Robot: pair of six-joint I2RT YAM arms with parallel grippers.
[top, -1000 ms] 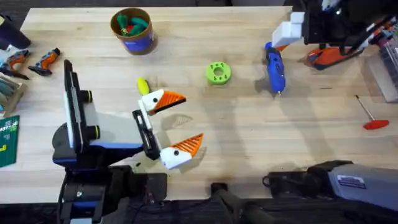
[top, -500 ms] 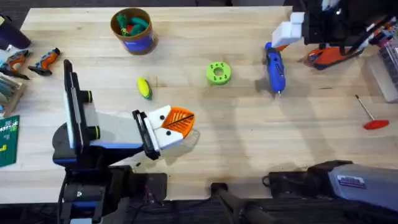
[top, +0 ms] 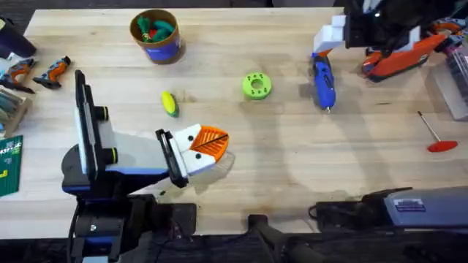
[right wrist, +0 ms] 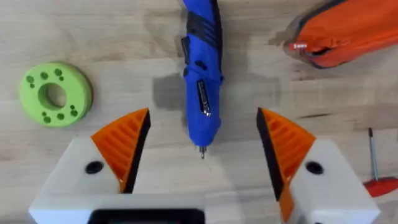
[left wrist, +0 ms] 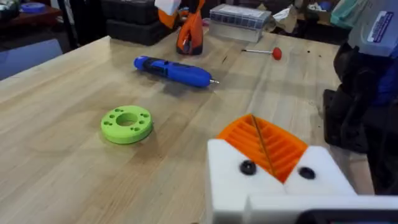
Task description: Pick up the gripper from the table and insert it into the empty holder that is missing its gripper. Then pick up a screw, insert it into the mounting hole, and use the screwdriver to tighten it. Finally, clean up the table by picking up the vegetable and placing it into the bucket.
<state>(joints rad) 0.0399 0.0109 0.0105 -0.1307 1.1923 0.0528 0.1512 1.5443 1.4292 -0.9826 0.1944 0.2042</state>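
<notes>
left gripper (top: 212,141): orange ribbed tips pressed together, nothing between them, low over the near-middle of the table
right gripper (right wrist: 202,146): tips spread wide apart, hanging above the screwdriver, its bit pointing into the gap between them
screwdriver (top: 322,82): blue, lying flat at the far right of the table (metal bit towards the arms' bases)
vegetable (top: 170,103): yellow-green, on the wood just beyond the left gripper, not touching it
bucket (top: 155,35): far left of the table, green and red pieces inside, well apart from the vegetable
green disc (top: 256,85): flat, between the vegetable and the screwdriver
red-handled rod (top: 434,134): at the right edge
</notes>
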